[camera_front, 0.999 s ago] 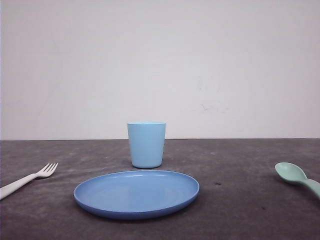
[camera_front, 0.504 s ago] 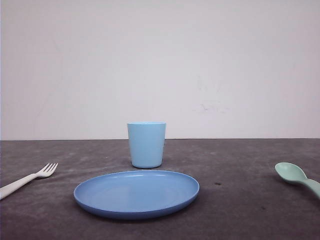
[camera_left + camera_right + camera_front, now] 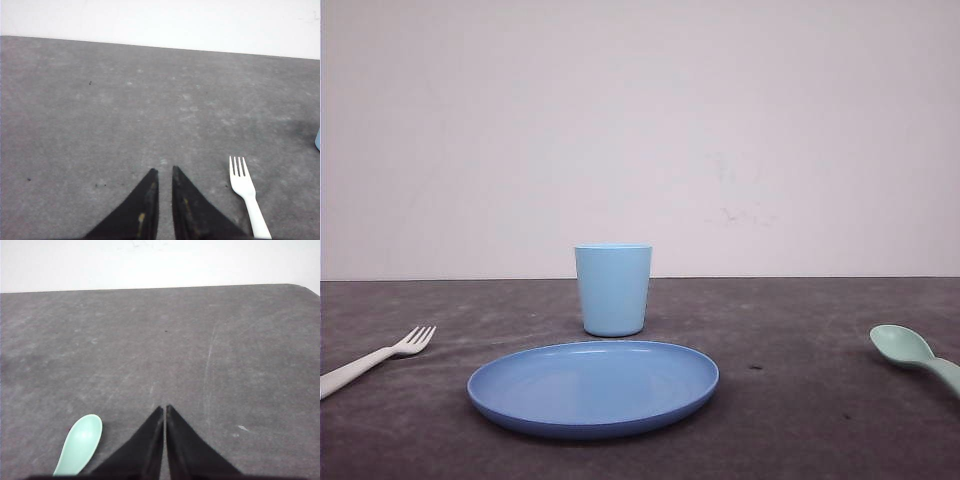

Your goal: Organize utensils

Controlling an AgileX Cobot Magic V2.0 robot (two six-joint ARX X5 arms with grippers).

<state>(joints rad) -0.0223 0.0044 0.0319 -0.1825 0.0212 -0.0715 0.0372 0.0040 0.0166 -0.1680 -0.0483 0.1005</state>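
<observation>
At lower right of my left wrist view the white fork (image 3: 246, 192) lies untouched beside my left gripper (image 3: 163, 172), nearly closed and empty, so I judge I must open it first.

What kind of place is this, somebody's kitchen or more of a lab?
Probably a lab or test bench, not a kitchen. A bare dark grey table stands against a blank white wall, with one staged plastic place setting: blue plate, cup, white fork and mint-green spoon.
</observation>
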